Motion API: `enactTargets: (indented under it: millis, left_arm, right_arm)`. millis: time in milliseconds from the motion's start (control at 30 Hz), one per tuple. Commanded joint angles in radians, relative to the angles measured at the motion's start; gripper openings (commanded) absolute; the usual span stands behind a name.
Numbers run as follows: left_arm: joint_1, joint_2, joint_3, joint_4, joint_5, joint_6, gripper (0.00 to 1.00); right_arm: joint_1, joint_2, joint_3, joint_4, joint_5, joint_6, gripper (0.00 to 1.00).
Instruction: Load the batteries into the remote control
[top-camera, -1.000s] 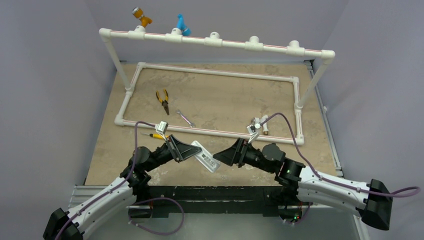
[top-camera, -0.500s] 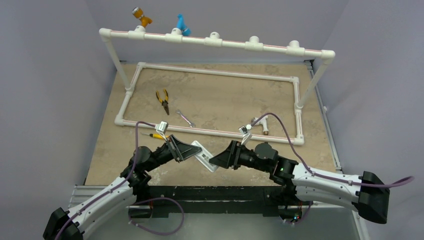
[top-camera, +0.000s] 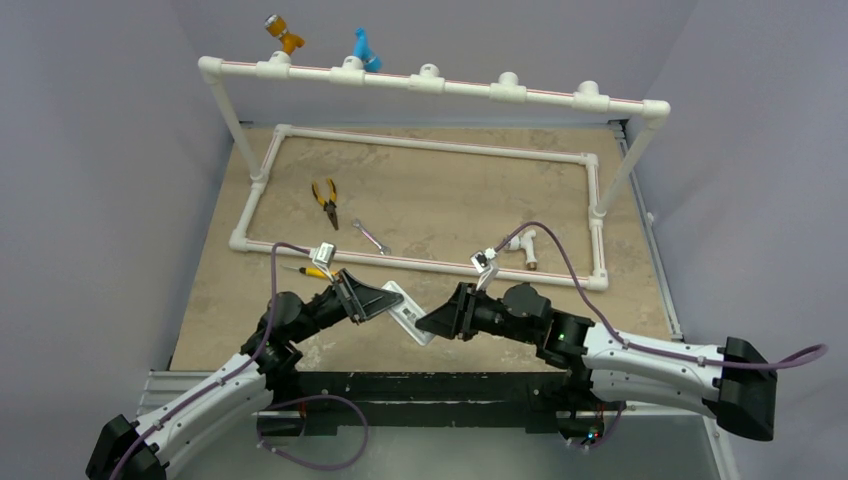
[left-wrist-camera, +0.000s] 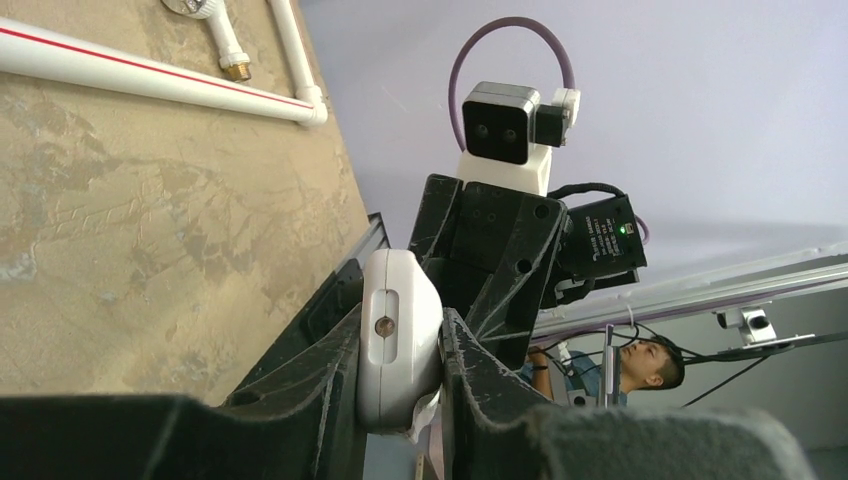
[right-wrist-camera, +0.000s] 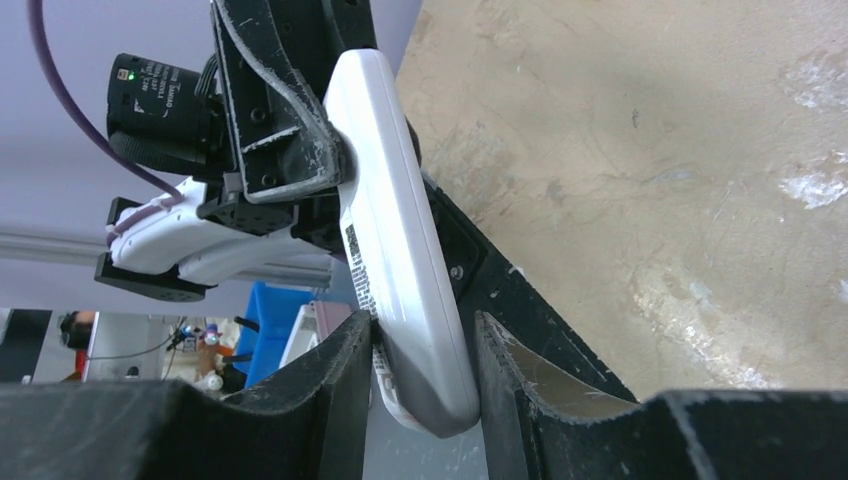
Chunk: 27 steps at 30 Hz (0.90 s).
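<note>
— Remote control (top-camera: 410, 312) in mid-air, folks, over the counter's (top-camera: 450, 200) near edge! The left gripper (top-camera: 386, 300) has its fingers (left-wrist-camera: 330, 370) pinching one end, tight on both faces.
— And the right gripper (top-camera: 432, 322)?
— Its fingers (right-wrist-camera: 345, 380) flank the other end, right up against it. Whether they squeeze it, I cannot tell.
— The counter?
— Tan, mottled, ringed by a white pipe frame (top-camera: 430, 143). Yellow-handled pliers (top-camera: 325, 203) and a silver wrench (top-camera: 371, 237) lie inside it, well apart from the remote control. Pale lilac walls (top-camera: 100, 150) all round.
</note>
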Motion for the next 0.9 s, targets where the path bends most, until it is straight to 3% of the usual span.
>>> enactTargets:
  millis: [0, 167, 233, 567, 733, 867]
  left_arm:
    - [-0.004, -0.005, 0.031, 0.036, -0.004, 0.022, 0.0]
    - [-0.004, -0.006, 0.035, 0.035, -0.003, 0.022, 0.0]
    - [-0.004, -0.006, 0.036, 0.033, -0.002, 0.022, 0.0]
    - [-0.004, -0.013, 0.037, 0.021, 0.0, 0.025, 0.0]
    - [-0.004, 0.0, 0.036, 0.054, 0.008, 0.019, 0.0]
    - [-0.004, 0.004, 0.033, 0.076, 0.012, 0.015, 0.0]
  right_arm:
    - [0.031, 0.008, 0.078, -0.084, 0.059, -0.074, 0.3]
    - [0.08, 0.038, 0.125, -0.165, 0.129, -0.126, 0.18]
    - [0.091, 0.049, 0.128, -0.166, 0.139, -0.13, 0.17]
    - [0.095, 0.016, 0.068, -0.056, 0.143, -0.106, 0.55]
    - [0.095, -0.001, 0.006, 0.078, 0.13, -0.068, 0.61]
    - [0.095, 0.012, -0.039, 0.214, 0.108, -0.027, 0.56]
